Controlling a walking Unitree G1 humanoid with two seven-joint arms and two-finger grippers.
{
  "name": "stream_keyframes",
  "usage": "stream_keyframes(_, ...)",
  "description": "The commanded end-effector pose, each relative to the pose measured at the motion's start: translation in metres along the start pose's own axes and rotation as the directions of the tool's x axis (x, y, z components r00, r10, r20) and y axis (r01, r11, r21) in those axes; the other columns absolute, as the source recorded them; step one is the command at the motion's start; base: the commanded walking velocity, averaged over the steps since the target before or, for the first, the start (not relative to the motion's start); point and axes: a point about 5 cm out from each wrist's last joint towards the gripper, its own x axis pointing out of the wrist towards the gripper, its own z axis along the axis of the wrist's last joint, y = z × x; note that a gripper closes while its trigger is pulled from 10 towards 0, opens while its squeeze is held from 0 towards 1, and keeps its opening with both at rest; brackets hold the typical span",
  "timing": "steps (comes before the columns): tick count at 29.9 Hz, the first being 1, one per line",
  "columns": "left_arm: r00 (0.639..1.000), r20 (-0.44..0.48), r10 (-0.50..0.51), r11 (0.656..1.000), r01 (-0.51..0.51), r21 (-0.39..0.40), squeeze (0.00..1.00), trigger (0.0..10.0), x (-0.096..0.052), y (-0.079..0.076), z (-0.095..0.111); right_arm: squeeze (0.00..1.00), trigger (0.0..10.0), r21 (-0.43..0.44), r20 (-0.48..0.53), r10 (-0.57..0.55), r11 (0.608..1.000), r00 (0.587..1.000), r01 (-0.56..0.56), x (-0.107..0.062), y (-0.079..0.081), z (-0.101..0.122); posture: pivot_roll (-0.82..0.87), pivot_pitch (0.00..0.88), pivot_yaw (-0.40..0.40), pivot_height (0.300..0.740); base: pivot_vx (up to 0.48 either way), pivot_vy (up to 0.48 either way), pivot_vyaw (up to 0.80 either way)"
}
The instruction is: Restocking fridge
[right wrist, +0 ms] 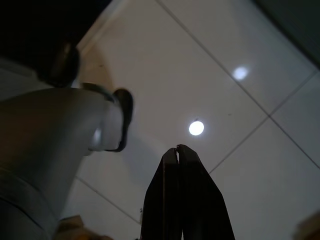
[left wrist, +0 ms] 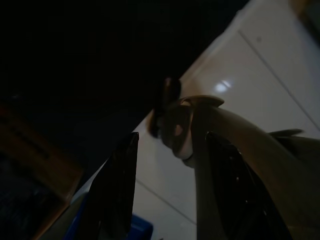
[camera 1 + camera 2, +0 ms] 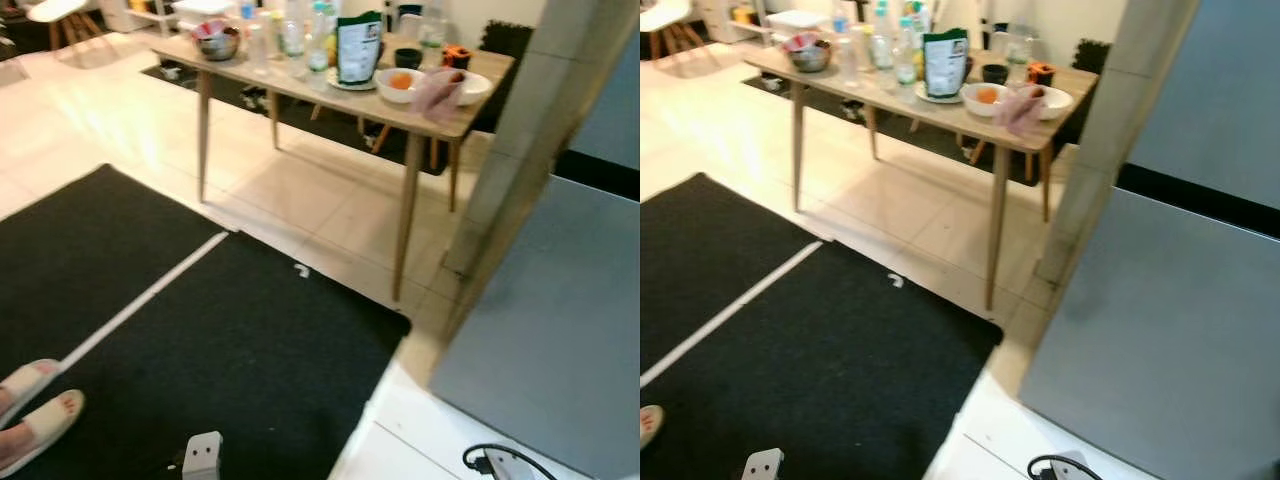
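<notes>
My arms hang idle as I face the wooden table (image 3: 440,125) at twelve o'clock, where the bottles (image 3: 290,40) await; left gripper (image 2: 170,165) spread apart, right gripper (image 1: 177,155) closed empty, grey fridge (image 3: 1170,340) at three o'clock.

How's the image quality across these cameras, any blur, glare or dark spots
Left eye view: soft and slightly blurred, the floor tiles at the upper left washed out by bright light. Left wrist view: very dark, left gripper in shade. Right wrist view: lamp glare spots on the glossy floor tiles beyond the right gripper.
</notes>
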Motion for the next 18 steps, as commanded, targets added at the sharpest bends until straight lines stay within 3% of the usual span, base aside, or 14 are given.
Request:
stream_keyframes(1,1.000,-0.011,0.004,1.000,-0.004,0.005,0.00,10.0,-0.0001,0.0000,-0.0018,0.00,10.0,-0.012,-0.016,0.004,1.000,1.000,-0.004,-0.0002,0.0009,-0.0031,-0.04,0.120,-0.019,0.740,0.000,0.000,0.74)
stream_keyframes(11,1.000,-0.020,0.009,1.000,-0.009,-0.008,0.00,10.0,-0.0001,-0.0004,-0.0036,0.00,10.0,-0.039,-0.024,0.007,0.999,1.000,-0.007,0.0003,0.0039,-0.0044,-0.04,0.119,-0.020,0.740,0.000,0.000,0.68)
stream_keyframes(18,1.000,-0.021,-0.005,1.000,0.004,-0.008,0.00,10.0,0.0000,-0.0014,-0.0040,0.00,10.0,-0.034,-0.018,-0.004,0.999,1.000,0.003,0.0005,0.0042,-0.0038,-0.04,0.119,-0.020,0.740,0.074,0.000,0.00)
